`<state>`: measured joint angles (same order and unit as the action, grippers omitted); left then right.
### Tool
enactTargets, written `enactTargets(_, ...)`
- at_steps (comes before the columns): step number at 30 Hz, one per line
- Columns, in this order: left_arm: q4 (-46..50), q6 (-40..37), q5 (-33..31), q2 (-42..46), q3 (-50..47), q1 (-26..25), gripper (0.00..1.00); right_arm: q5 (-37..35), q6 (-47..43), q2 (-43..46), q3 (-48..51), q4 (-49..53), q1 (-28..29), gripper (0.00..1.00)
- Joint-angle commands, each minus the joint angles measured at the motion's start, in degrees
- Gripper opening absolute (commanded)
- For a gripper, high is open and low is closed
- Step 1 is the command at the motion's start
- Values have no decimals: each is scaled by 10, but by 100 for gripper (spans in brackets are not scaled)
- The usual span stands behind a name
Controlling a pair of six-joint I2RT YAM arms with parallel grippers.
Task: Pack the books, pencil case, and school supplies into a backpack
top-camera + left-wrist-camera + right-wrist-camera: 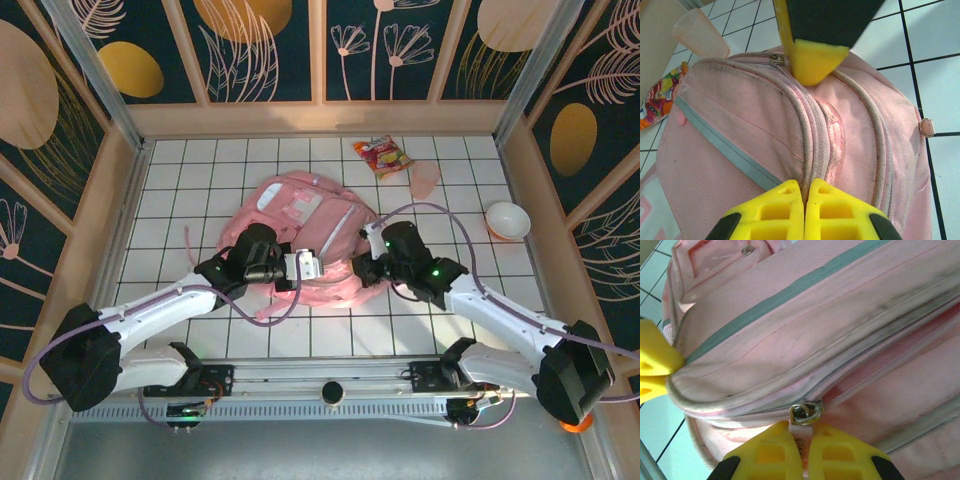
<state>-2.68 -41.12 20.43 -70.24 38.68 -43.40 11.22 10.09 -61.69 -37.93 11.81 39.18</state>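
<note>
The backpack [300, 215], soft pink woven cloth with corded piping and a grey-green band, lies slumped in the middle of the white-tiled desk [180, 180]. There is bare tile on every side, and the beige rim [120, 210] is well apart from it. The left fingers [805, 197], ribbed yellow blocks, are pressed together on a piping ridge beside the zip seam. The right fingers [806, 447] pinch the pink tab under the metal zipper pull [806, 413]. From above, a white bowl [507, 220] sits well right of the bag. The left wrist view brings up scuffed stitching, a ribbed pink cup [700, 32] and a glossy snack packet [660, 95].
</note>
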Motion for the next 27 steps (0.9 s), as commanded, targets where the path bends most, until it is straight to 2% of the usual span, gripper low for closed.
enactTargets(1,73,-21,-14,20,-4,14,0,-27,-34,-6,-25,34,-62,0)
enactTargets(7,94,-17,-54,36,-12,17,0,23,-65,-39,-40,12,-141,0)
enactTargets(10,96,8,-62,55,-20,20,0,51,-70,-53,-41,0,-148,0)
enactTargets(12,73,63,-97,70,-31,19,0,76,-60,-53,-31,-8,-144,0)
enactTargets(13,53,110,-120,79,-37,19,8,83,-51,-47,-20,-17,-137,0)
enactTargets(16,6,276,-182,109,-58,19,45,68,-13,-22,17,-42,-104,0)
enactTargets(19,-10,470,-287,141,-70,19,64,47,15,-3,44,-58,-76,0)
enactTargets(21,9,581,-339,154,-70,21,70,36,25,0,53,-61,-58,0)
enactTargets(23,47,698,-398,154,-65,24,72,31,31,-1,57,-64,-50,0)
enactTargets(27,72,833,-397,125,-70,39,66,28,41,-5,60,-71,-30,0)
